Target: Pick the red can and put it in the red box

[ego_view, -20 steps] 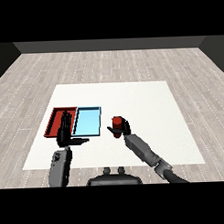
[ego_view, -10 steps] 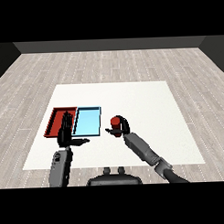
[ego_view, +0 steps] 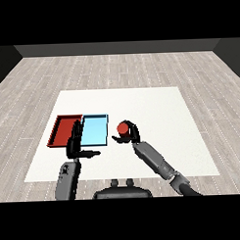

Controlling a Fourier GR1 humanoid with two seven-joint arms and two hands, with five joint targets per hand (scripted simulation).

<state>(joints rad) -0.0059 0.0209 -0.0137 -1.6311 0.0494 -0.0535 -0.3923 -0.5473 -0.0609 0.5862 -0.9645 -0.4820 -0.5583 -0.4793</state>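
The red can [ego_view: 123,128] is held up off the table just right of the light blue tray [ego_view: 95,130], and my right hand [ego_view: 131,135] is curled round it, fingers behind it and thumb in front. The red tray [ego_view: 64,130] lies at the left, touching the blue tray's side. My left hand [ego_view: 76,144] hovers over the seam between the two trays near their front edge, fingers straight and pointing away from me, thumb stuck out to the right, holding nothing.
The white table [ego_view: 156,106] stretches wide to the right and beyond the trays. Grey wood floor [ego_view: 120,68] surrounds it.
The right hand with the can has shifted slightly left and toward the blue tray. The left hand has moved slightly to the right.
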